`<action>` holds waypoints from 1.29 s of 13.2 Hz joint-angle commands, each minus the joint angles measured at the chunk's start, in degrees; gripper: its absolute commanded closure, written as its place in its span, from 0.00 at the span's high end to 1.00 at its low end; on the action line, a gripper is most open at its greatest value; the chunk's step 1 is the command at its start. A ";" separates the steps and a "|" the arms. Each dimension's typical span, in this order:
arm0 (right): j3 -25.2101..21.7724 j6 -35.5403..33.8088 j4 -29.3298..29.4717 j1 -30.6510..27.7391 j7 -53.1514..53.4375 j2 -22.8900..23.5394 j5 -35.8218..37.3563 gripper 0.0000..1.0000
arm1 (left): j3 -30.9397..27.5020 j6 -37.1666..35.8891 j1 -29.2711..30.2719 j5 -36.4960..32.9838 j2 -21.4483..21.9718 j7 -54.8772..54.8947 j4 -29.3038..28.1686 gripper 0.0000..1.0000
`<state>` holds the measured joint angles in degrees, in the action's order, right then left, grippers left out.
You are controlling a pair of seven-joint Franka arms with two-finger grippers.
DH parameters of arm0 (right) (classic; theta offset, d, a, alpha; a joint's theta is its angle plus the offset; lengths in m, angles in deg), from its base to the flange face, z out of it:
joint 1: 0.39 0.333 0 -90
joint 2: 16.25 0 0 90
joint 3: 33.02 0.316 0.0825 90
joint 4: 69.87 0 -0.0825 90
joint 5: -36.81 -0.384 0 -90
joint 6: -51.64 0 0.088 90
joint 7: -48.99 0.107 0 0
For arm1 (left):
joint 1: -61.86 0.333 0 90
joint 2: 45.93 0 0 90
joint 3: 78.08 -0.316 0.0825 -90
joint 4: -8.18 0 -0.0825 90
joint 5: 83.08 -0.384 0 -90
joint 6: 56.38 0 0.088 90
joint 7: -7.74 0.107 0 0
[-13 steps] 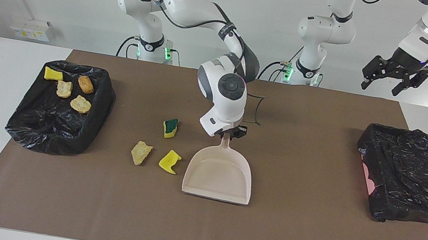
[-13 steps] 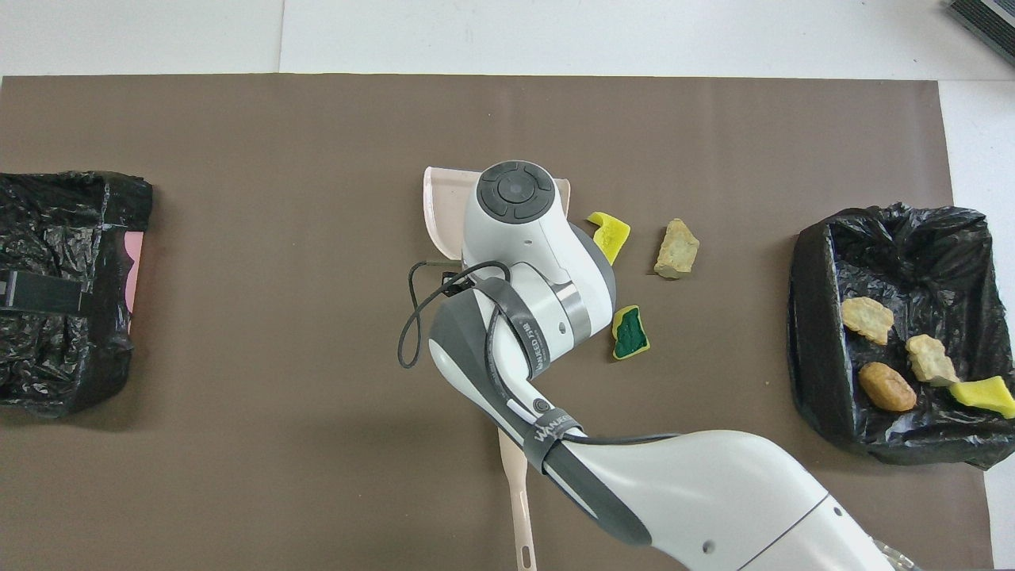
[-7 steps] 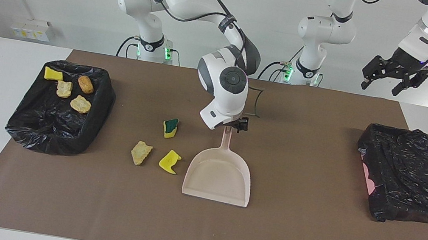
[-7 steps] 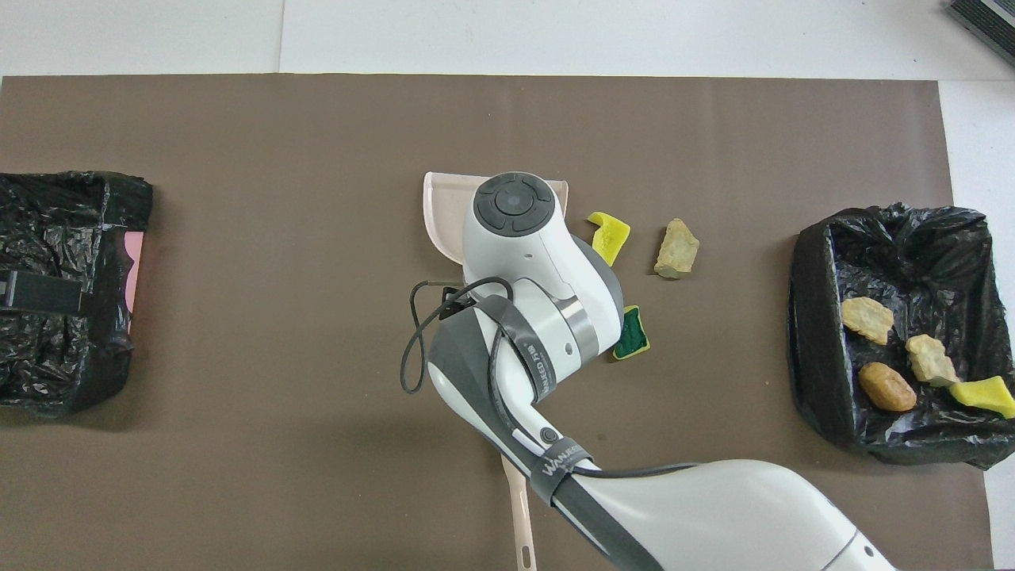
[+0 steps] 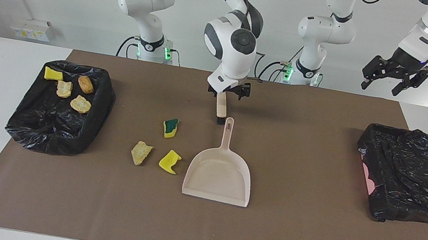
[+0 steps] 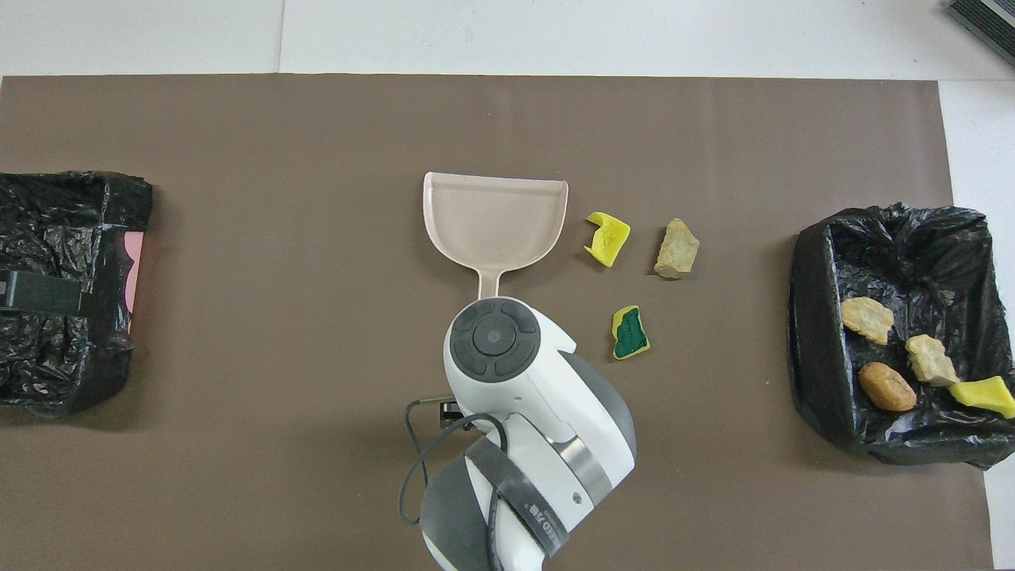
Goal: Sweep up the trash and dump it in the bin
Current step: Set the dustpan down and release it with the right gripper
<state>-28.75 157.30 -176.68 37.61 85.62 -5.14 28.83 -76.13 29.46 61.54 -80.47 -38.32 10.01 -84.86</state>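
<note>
Three trash pieces lie on the brown mat beside the beige dustpan [image 5: 218, 176] [image 6: 496, 222], toward the right arm's end: a green-faced sponge [image 5: 170, 127] [image 6: 630, 333], a tan chunk [image 5: 141, 152] [image 6: 676, 249] and a yellow sponge [image 5: 170, 161] [image 6: 608, 237]. Several more pieces [image 5: 72, 91] [image 6: 904, 365] lie in the black-lined bin [image 5: 104, 94] [image 6: 809, 317] at the right arm's end. My right gripper [image 5: 227, 93] is open, raised over the beige-handled brush [image 5: 220, 110], which lies nearer to the robots than the dustpan's handle. My left gripper [image 5: 394, 78] waits open, high over the left arm's end.
A second black-lined bin [image 5: 407, 176] [image 6: 63, 293] stands at the left arm's end with no trash showing in it. In the overhead view the right arm's wrist [image 6: 496, 341] covers the brush and the end of the dustpan's handle.
My right gripper has let go of the dustpan's handle, risen and drawn back toward the robots, over the brush. The dustpan stays flat on the mat. The left arm has not moved.
</note>
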 commanded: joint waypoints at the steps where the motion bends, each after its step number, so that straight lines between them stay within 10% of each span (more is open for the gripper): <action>1: -0.14 6.72 -12.42 2.16 -0.16 -7.05 -2.48 1.00 | 0.33 -1.02 0.49 -1.12 -0.32 0.63 1.02 1.00; 5: -0.06 13.59 -23.77 3.49 -0.42 -12.95 -5.30 0.92 | 0.33 -1.11 0.49 -1.12 -0.32 0.63 1.02 1.00; 13: -0.06 15.62 -27.13 5.16 -0.67 -12.96 -7.85 0.69 | 0.33 -1.11 0.49 -1.12 -0.32 0.63 1.02 1.00; 15: -0.06 15.62 -27.40 5.24 -1.38 -12.96 -7.85 0.49 | 0.42 -1.46 -0.30 -1.11 -0.32 0.63 0.93 1.00; 17: -0.06 15.54 -26.96 5.77 -1.30 -12.35 -7.85 0.07 | 0.50 -1.11 -0.30 -1.03 -0.32 0.45 1.02 1.00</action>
<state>-28.73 171.40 -202.55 42.97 85.58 -16.85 22.38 -75.73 29.30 61.50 -80.47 -38.32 10.06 -84.86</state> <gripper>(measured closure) 0.458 0.000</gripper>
